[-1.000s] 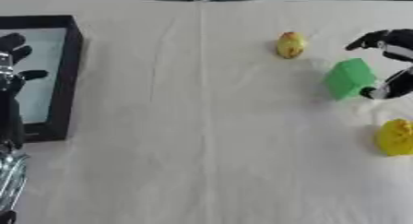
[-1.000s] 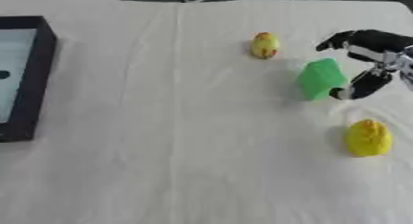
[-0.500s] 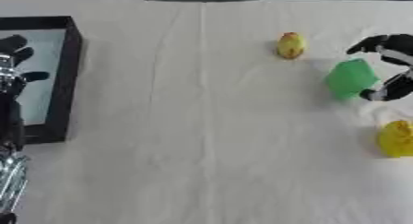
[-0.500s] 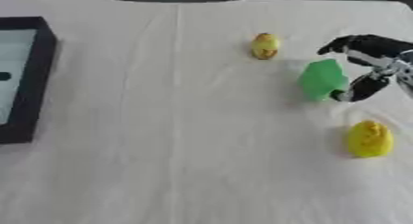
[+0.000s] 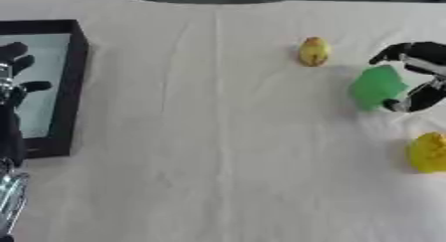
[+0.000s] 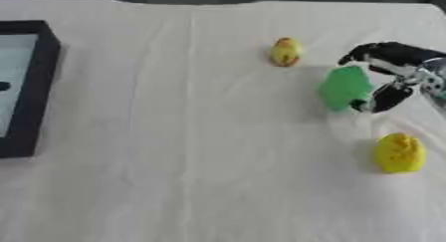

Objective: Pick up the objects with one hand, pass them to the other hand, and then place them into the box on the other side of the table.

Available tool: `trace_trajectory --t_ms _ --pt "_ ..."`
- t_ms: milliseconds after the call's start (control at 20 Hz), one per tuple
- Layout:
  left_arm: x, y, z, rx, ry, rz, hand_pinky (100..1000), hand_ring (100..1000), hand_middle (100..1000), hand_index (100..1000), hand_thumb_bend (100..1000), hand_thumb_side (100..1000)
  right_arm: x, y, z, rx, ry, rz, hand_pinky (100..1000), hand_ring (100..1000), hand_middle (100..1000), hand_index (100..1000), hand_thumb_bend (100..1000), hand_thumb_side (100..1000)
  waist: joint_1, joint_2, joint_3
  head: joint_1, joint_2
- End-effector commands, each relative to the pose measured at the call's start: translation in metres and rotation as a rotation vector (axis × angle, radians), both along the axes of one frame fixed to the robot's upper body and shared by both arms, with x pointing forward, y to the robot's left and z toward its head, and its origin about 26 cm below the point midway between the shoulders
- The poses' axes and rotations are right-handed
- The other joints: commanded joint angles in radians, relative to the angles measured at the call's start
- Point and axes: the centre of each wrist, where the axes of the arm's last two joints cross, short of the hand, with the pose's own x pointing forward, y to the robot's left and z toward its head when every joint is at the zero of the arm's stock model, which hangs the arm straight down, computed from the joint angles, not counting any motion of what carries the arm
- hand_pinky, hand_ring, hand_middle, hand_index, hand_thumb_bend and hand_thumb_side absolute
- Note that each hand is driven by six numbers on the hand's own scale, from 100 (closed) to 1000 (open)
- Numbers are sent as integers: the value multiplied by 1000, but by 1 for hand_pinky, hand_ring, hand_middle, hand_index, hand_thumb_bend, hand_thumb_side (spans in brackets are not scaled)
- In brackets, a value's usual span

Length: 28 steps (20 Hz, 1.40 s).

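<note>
A green block-like object lies on the white cloth at the right. My right hand comes in from the right edge and is curled round it, fingers over its top right corner and thumb at its lower right. A small yellow, egg-shaped object sits farther back, left of the hand. Nearer me, below the hand, lies a bigger yellow object. The black-rimmed box lies at the far left. My left hand stands open over the box, fingers pointing right.
A white cloth with a centre crease covers the table. The table's far edge runs along the top of both views.
My right hand has moved slightly down and toward the green object. The left hand and the yellow objects have stayed put.
</note>
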Motion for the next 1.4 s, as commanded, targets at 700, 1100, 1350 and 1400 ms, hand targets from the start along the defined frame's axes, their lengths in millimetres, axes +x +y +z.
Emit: trace_trajectory --t_ms 700,1100,1350,1400 --pt "-2 1 6 11 -18 -14 614 819 763 766 100 739 -20 20 29 109 -91 98 865 732 579 623 244 100 -2 -31 -11 0 0" --pt "-2 1 7 22 -26 -13 616 820 765 767 100 731 -55 48 42 344 -141 136 770 648 564 614 100 100 5 -50 -34 25 5" --pt "-7 -2 16 33 -54 -26 618 821 766 768 100 720 -64 71 31 592 -137 118 702 604 549 602 100 100 15 -66 -38 29 12" --pt "-8 -2 19 39 -64 -30 619 821 767 768 100 716 -64 76 28 642 -136 119 689 599 548 602 100 100 18 -70 -38 29 15"
